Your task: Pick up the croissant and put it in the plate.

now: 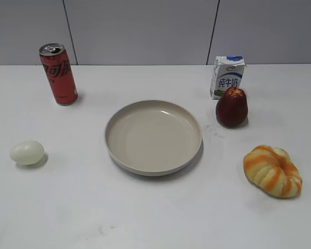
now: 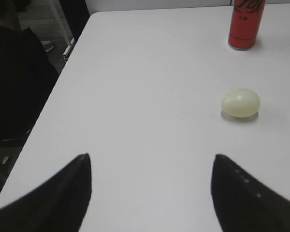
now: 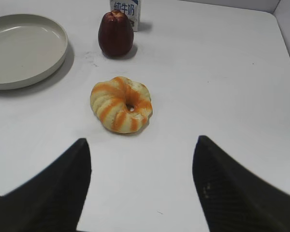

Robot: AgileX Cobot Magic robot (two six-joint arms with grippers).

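Observation:
The croissant [image 1: 272, 170], puffy with orange and cream stripes, lies on the white table at the right, apart from the plate. It also shows in the right wrist view [image 3: 121, 104], a short way ahead of my right gripper [image 3: 142, 142], which is open and empty. The round beige plate [image 1: 116, 126] sits empty in the middle of the table; part of it shows in the right wrist view [image 3: 58, 34]. My left gripper [image 2: 151, 158] is open and empty over the table's left part. Neither gripper shows in the exterior view.
A dark red pear-shaped fruit [image 1: 231, 107] and a milk carton [image 1: 226, 75] stand behind the croissant. A red can [image 1: 58, 74] stands at the back left. A pale egg [image 1: 27, 152] lies at the left. The table's left edge [image 2: 48, 101] drops off beside the left gripper.

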